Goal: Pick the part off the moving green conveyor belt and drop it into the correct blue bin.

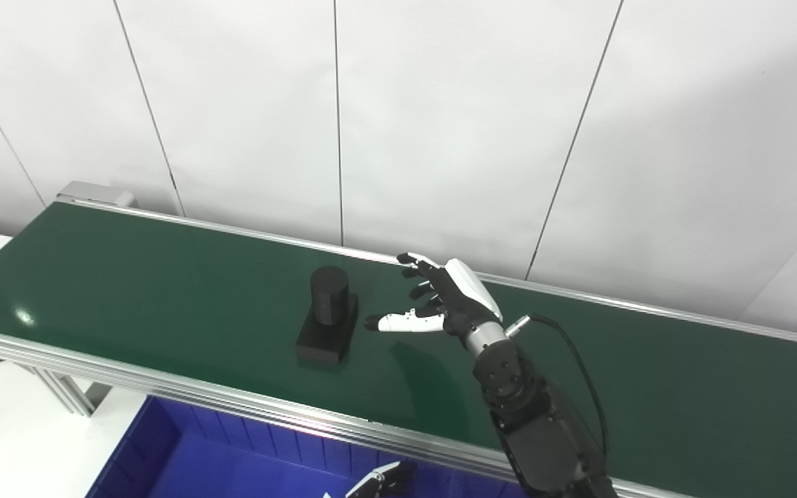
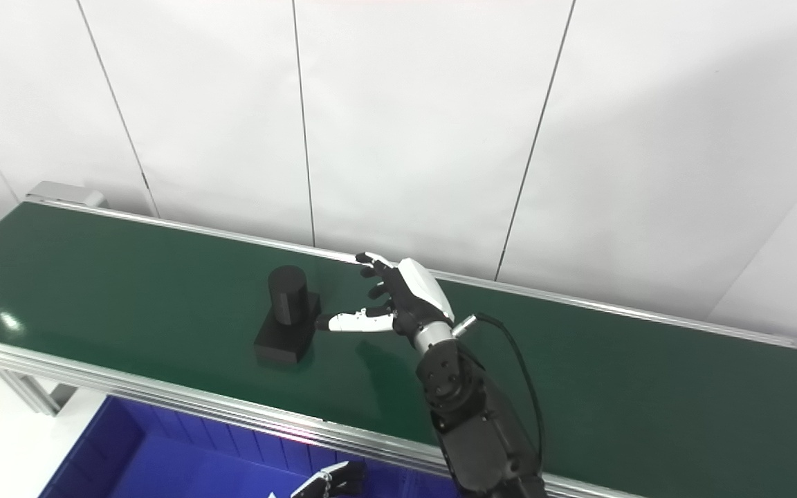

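Right now your right hand (image 1: 450, 297) hovers over the green conveyor belt (image 1: 129, 277), fingers spread wide and empty. At its nine o'clock, just beside the thumb tip, stands the black part (image 1: 329, 315), cylinder upright. Left hand (image 1: 381, 481): state unclear.

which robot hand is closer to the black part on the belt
Right. The right robot hand is open over the belt just beside the part, thumb almost reaching it. The left robot hand is low at the picture's bottom edge, over the blue bin.
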`<state>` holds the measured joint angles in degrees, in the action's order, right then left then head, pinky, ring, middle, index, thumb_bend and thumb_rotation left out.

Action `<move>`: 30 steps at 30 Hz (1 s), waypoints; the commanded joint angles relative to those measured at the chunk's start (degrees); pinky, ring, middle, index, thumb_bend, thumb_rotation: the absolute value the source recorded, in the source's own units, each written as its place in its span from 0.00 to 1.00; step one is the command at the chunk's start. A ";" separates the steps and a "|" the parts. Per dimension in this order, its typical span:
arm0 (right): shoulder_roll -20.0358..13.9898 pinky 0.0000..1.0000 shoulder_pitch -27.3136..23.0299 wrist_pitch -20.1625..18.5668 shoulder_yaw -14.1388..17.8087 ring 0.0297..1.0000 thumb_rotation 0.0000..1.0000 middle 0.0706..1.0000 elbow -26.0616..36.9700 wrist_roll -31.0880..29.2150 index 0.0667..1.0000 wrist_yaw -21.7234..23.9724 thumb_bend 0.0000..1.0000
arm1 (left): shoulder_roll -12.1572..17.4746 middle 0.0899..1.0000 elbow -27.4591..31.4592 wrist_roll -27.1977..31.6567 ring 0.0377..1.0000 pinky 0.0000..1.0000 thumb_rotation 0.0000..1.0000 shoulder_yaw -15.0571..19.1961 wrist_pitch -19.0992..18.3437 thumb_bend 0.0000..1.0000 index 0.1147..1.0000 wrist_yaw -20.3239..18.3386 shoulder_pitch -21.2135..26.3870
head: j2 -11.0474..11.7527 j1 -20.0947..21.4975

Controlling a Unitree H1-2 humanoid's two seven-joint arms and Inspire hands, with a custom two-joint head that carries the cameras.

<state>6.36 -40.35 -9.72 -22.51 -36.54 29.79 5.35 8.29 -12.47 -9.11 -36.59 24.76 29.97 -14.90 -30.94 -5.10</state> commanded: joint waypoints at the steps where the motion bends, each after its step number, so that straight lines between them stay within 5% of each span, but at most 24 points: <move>1: 1.80 0.61 -4.28 3.05 -0.27 0.75 0.46 0.85 -1.06 -0.32 0.90 -1.87 0.87 | -0.16 0.77 0.91 -2.02 0.74 0.66 0.37 -0.69 2.17 0.80 0.76 2.01 0.69 | -0.04 0.00; 13: 4.41 0.67 -9.70 5.68 -0.76 0.82 0.46 0.90 -12.86 -1.17 0.92 -5.28 0.87 | 0.71 0.76 -0.42 -4.87 0.73 0.65 0.38 -5.71 2.17 0.82 0.74 10.05 2.60 | -0.66 -0.08; 30: 8.91 0.69 -14.79 9.35 -2.51 0.83 0.45 0.90 -25.67 -1.15 0.93 -10.14 0.89 | 0.89 0.75 0.09 -4.02 0.74 0.67 0.37 -8.47 2.16 0.83 0.73 12.76 2.76 | -1.42 -0.89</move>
<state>13.72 -51.41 -4.00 -24.92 -62.83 28.72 -3.25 9.99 -13.71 -13.10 -43.87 24.82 41.96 -11.68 -32.34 -5.98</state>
